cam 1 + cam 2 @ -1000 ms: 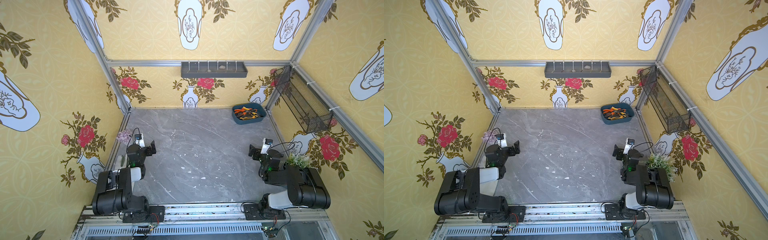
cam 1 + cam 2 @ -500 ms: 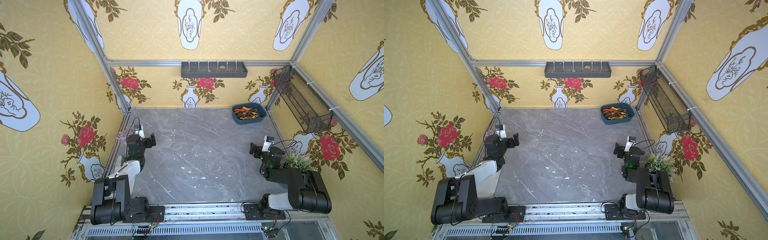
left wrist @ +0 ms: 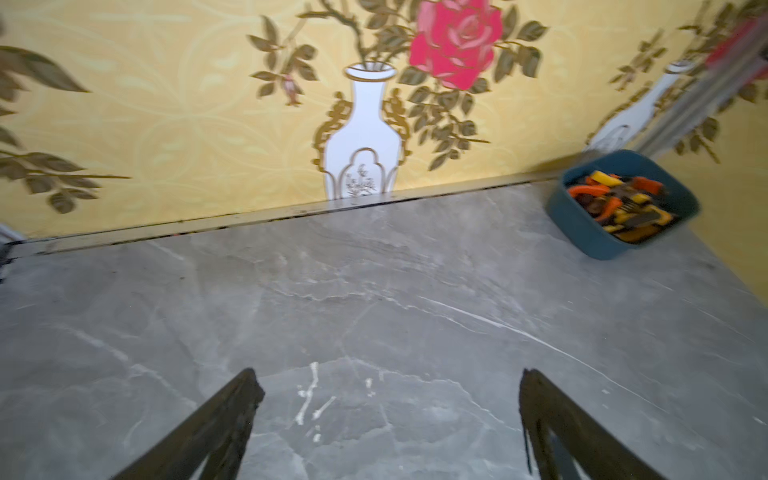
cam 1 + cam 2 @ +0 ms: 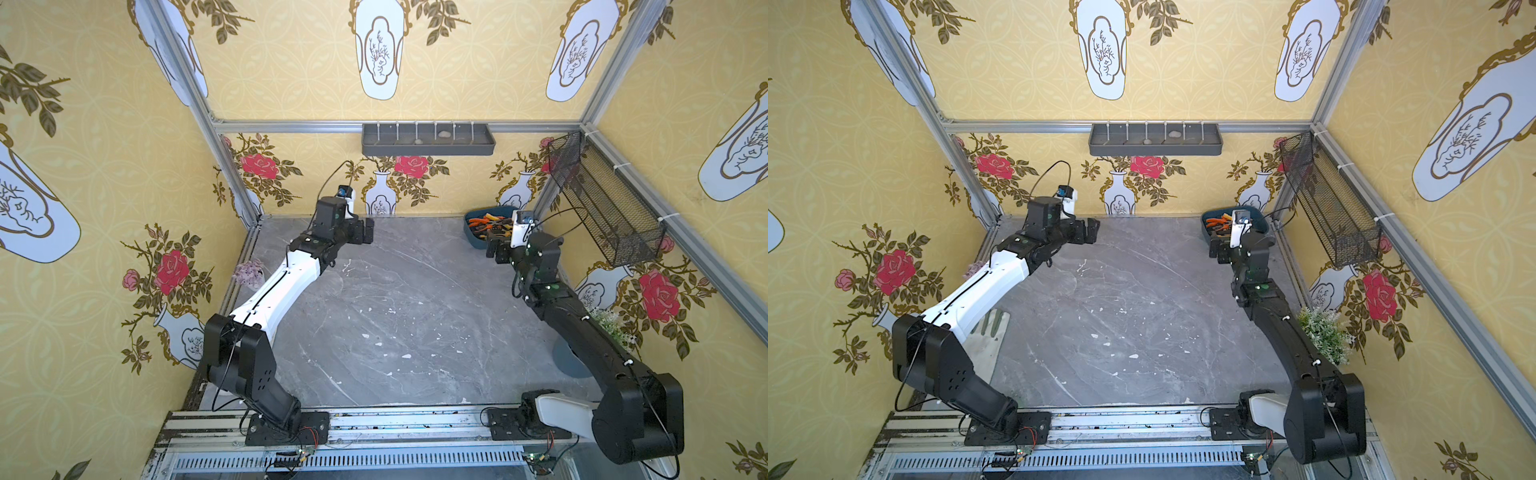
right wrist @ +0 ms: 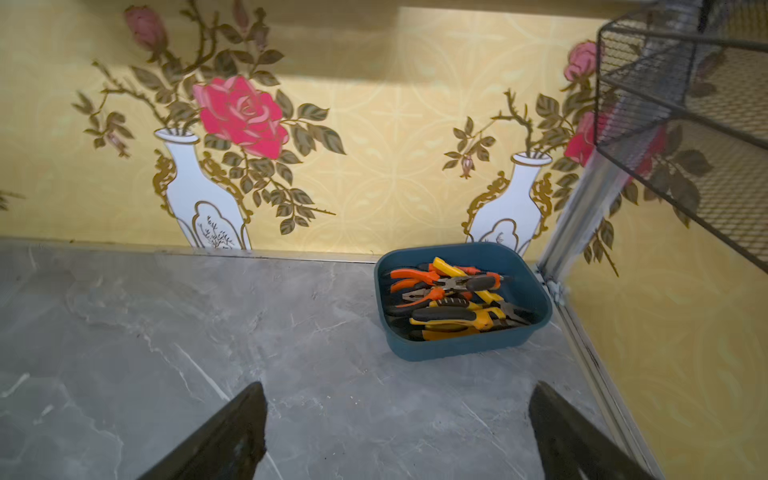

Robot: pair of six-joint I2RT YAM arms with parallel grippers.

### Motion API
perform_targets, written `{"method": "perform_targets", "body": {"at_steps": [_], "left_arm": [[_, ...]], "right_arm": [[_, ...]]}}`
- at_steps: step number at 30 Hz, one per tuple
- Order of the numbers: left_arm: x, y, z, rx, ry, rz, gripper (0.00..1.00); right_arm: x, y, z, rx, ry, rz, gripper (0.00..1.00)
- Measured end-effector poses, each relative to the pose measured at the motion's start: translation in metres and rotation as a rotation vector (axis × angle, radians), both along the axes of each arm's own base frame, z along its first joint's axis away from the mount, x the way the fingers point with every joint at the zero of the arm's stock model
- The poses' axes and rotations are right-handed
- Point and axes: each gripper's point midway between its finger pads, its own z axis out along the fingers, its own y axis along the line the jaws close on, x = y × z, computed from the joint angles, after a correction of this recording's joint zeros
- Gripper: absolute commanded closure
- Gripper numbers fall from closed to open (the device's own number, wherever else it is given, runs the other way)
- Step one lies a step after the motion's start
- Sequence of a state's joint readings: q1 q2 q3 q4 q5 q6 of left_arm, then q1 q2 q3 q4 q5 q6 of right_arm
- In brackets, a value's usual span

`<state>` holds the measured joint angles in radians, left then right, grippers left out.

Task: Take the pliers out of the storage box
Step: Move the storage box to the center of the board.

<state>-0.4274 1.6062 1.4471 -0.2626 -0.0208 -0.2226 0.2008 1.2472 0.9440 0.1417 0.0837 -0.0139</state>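
The storage box point(image 4: 473, 241) is a dark teal tub in the far right corner of the grey marble table, seen in both top views point(image 4: 1262, 216). Several pliers point(image 5: 453, 295) with orange or yellow handles lie heaped inside it. My right gripper point(image 4: 496, 249) hovers just in front of the box, hiding part of it from above. Its jaws are open and empty, and the right wrist view point(image 5: 399, 399) shows bare table between them. My left gripper point(image 4: 365, 232) hangs open and empty near the back wall, left of the middle. The left wrist view shows the box point(image 3: 582, 224) far off to one side.
A long grey divided tray point(image 4: 428, 139) hangs on the back wall. A black wire-mesh basket point(image 4: 602, 203) juts from the right wall above the box. A green plant point(image 4: 1323, 334) stands by the right arm, a purple flower point(image 4: 248, 272) and a pale glove point(image 4: 988, 336) at the left.
Both arms have unfolded from near the front rail and reached toward the far end. The right gripper has come up to the box; the left has neared the back wall.
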Motion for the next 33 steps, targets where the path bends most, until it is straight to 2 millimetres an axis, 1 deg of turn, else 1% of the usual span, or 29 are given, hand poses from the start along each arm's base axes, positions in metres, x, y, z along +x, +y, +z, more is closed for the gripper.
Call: {"method": "perform_targets", "body": {"at_steps": [2, 4, 5, 6, 8, 9, 10, 11, 13, 15, 16, 17, 18, 20, 23, 25, 27, 30, 33], "left_arm": [[-0.014, -0.026, 0.008, -0.034, 0.013, -0.061, 0.01], [-0.027, -0.035, 0.015, -0.066, 0.022, -0.074, 0.01], [-0.033, -0.038, 0.016, -0.076, 0.027, -0.078, 0.01], [-0.040, -0.041, 0.015, -0.086, 0.039, -0.080, 0.01], [-0.055, -0.047, 0.012, -0.092, 0.062, -0.094, 0.01], [-0.062, -0.050, 0.009, -0.088, 0.074, -0.096, 0.01], [-0.069, -0.051, 0.006, -0.077, 0.080, -0.095, 0.01], [-0.075, -0.051, 0.003, -0.071, 0.091, -0.096, 0.01], [-0.084, -0.045, -0.002, -0.066, 0.111, -0.070, 0.01], [-0.089, -0.036, -0.005, -0.067, 0.125, -0.033, 0.01], [-0.091, -0.032, -0.006, -0.063, 0.130, -0.017, 0.01], [-0.093, -0.029, -0.007, -0.065, 0.133, -0.005, 0.01], [-0.096, -0.026, -0.009, -0.063, 0.136, 0.004, 0.01], [-0.099, -0.022, -0.013, -0.058, 0.145, 0.023, 0.01], [-0.100, -0.018, -0.020, -0.045, 0.159, 0.042, 0.01], [-0.101, -0.017, -0.026, -0.039, 0.173, 0.049, 0.01], [-0.101, -0.016, -0.032, -0.033, 0.184, 0.052, 0.01], [-0.101, -0.017, -0.040, -0.028, 0.205, 0.054, 0.01], [-0.102, -0.016, -0.046, -0.022, 0.215, 0.055, 0.01]], "right_arm": [[0.019, 0.001, 0.020, 0.074, 0.045, -0.007, 0.03], [0.047, 0.003, 0.035, 0.138, 0.114, -0.010, 0.03], [0.058, 0.003, 0.036, 0.157, 0.141, -0.017, 0.03], [0.070, 0.004, 0.030, 0.176, 0.189, -0.027, 0.03], [0.094, 0.005, 0.007, 0.219, 0.300, -0.055, 0.02], [0.105, 0.004, -0.010, 0.249, 0.373, -0.069, 0.04], [0.114, 0.000, -0.026, 0.284, 0.443, -0.091, 0.16], [0.122, -0.009, -0.038, 0.322, 0.492, -0.115, 0.21], [0.136, -0.031, -0.061, 0.434, 0.573, -0.186, 0.22], [0.138, -0.048, -0.084, 0.518, 0.648, -0.250, 0.24], [0.136, -0.050, -0.096, 0.556, 0.686, -0.276, 0.30], [0.135, -0.049, -0.103, 0.589, 0.716, -0.289, 0.36], [0.134, -0.047, -0.113, 0.633, 0.753, -0.304, 0.38], [0.135, -0.044, -0.129, 0.707, 0.809, -0.332, 0.38], [0.139, -0.041, -0.154, 0.759, 0.879, -0.365, 0.40], [0.136, -0.037, -0.172, 0.776, 0.932, -0.387, 0.44], [0.133, -0.030, -0.182, 0.791, 0.966, -0.395, 0.45], [0.130, -0.024, -0.197, 0.810, 1.005, -0.407, 0.47], [0.128, -0.025, -0.213, 0.824, 1.036, -0.437, 0.49]]}}
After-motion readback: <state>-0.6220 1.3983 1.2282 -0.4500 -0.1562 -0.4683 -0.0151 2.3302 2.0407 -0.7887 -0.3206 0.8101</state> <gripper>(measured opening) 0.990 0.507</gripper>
